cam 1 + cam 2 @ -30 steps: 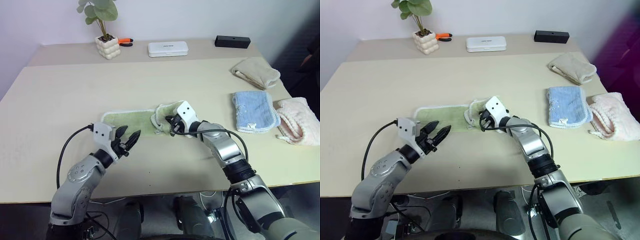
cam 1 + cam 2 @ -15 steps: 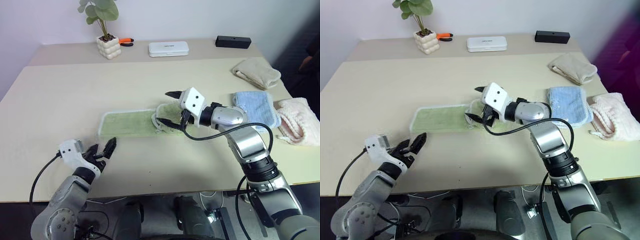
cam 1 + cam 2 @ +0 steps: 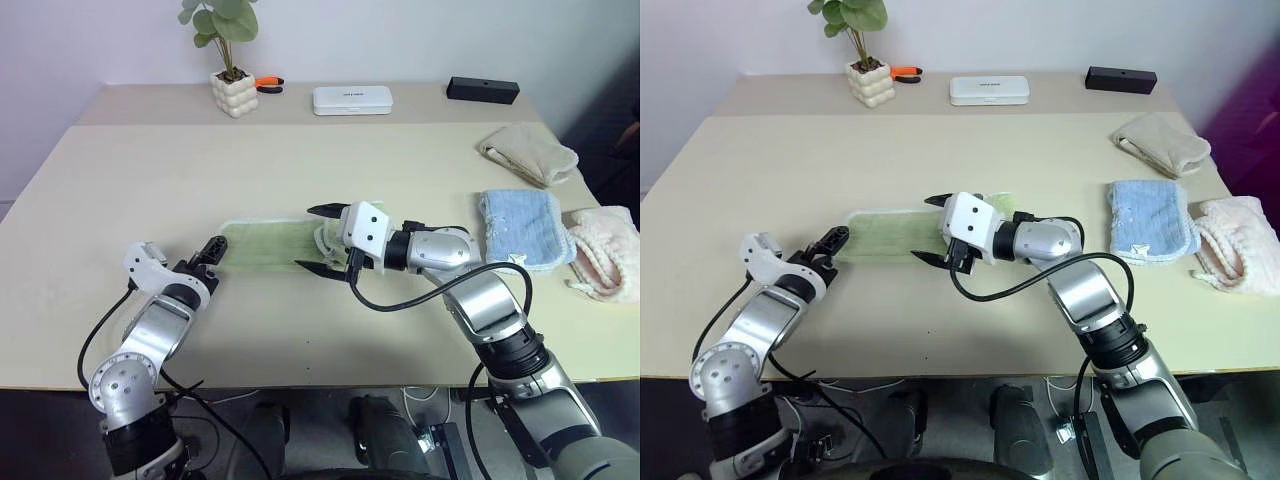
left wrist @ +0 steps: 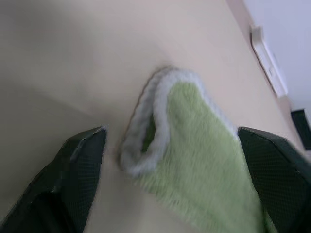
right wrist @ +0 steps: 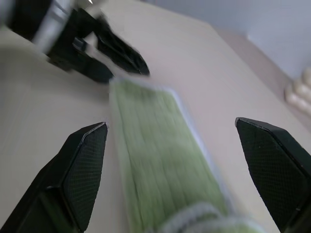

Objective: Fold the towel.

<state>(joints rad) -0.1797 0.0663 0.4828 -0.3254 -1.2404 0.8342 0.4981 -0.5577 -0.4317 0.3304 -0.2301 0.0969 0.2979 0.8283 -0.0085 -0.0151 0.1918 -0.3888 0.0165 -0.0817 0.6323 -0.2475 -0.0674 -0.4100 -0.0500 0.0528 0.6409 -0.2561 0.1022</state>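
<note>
The light green towel (image 3: 265, 243) lies on the table as a long strip with a white trim, its right end bunched up. My left gripper (image 3: 212, 247) is low at the towel's left end and open. In the left wrist view the towel's rounded corner (image 4: 160, 121) lies between its two fingers (image 4: 80, 165). My right gripper (image 3: 312, 238) hovers over the towel's middle, close to the bunched end, with its jaws wide open and nothing in them. The right wrist view looks along the green strip (image 5: 155, 160) toward the left gripper (image 5: 104, 51).
A folded light blue towel (image 3: 522, 225), a beige towel (image 3: 530, 152) and a pink towel (image 3: 605, 245) lie at the right. Along the far edge stand a potted plant (image 3: 233, 92), orange-handled pliers (image 3: 268, 82), a white case (image 3: 350, 98) and a black box (image 3: 483, 89).
My right gripper let go of the towel's folded right end, rose and opened wide. My left gripper swung out left, rolled over and came to the towel's left end. The camera shifted.
</note>
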